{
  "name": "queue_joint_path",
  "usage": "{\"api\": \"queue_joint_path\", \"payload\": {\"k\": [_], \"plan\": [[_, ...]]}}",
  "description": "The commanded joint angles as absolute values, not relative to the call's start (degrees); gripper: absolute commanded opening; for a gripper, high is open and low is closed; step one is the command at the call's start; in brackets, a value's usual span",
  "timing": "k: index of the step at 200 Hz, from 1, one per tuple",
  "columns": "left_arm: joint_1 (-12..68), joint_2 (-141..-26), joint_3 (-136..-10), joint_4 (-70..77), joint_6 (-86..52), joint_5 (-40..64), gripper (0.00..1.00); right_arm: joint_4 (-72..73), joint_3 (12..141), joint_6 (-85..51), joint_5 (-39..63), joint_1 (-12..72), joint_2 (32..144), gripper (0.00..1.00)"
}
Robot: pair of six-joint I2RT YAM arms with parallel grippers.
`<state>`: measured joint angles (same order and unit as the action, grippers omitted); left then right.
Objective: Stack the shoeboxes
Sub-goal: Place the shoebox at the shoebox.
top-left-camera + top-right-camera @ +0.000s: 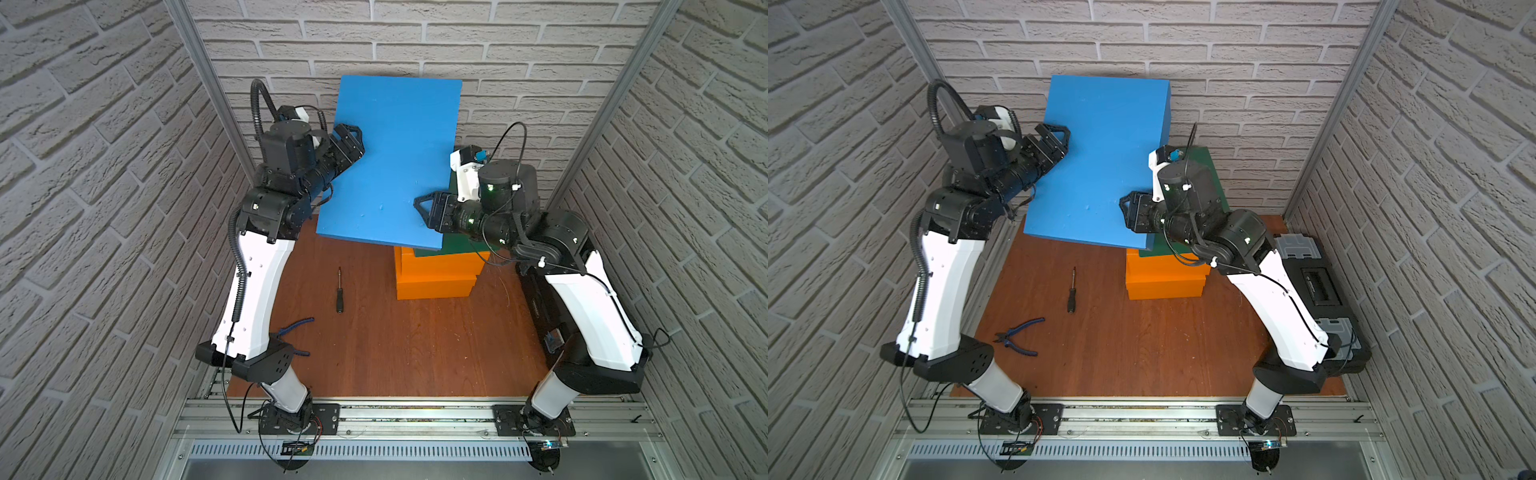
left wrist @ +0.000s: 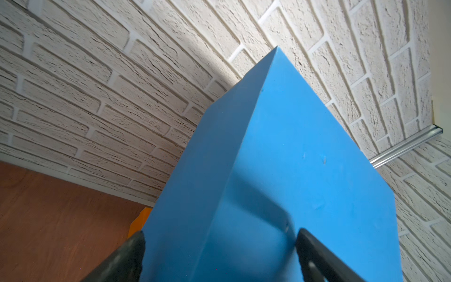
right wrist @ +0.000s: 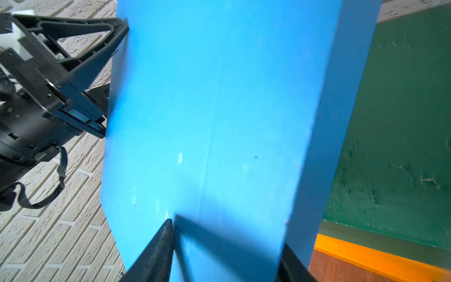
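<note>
Teamwork at my remote station: the left gripper straddles the left long edge of the blue shoebox, one finger over the lid and its partner underneath, mostly hidden in both top views. Pliers and a screwdriver lie on the table below, well apart from the work. The box hangs in the air, skewed to the stack and partly over it; I cannot tell whether its right edge touches anything. The right gripper pinches the opposite edge near the front corner, jaws closed across the box wall. Beneath sit the green shoebox, mostly covered, and two orange shoeboxes under it. I judge the blue box light, hollow and thin-walled. Its matte faces should give friction, but a hard squeeze could dent it, and a hold on the lid alone might lift that off, so opposite long sides are the places to grip. At far right, a black toolbox is half hidden behind the right arm.
</note>
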<state>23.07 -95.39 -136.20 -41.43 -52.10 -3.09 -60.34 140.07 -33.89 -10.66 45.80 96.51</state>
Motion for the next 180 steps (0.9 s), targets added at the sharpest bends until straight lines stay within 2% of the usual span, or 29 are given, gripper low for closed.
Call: {"api": "queue_joint_path", "payload": {"k": [1,80,121,180], "plan": [[29.52,-98.21,-137.68,-37.56,-56.89,5.42,0.95,-48.27,137.86,-30.48,3.95,48.1,98.77,0.41],[31.43,-105.32,-139.11,-30.91,-59.87,7.89,0.94,-45.15,126.91,-33.11,7.24,38.33,91.5,0.4],[31.49,-111.23,-145.96,-31.93,-61.29,9.79,0.94,-41.95,119.86,-35.88,10.2,32.04,87.5,0.4],[31.01,-111.06,-146.78,-30.46,-61.76,8.5,0.98,-35.69,113.36,-42.52,18.42,23.93,85.65,0.39]]}}
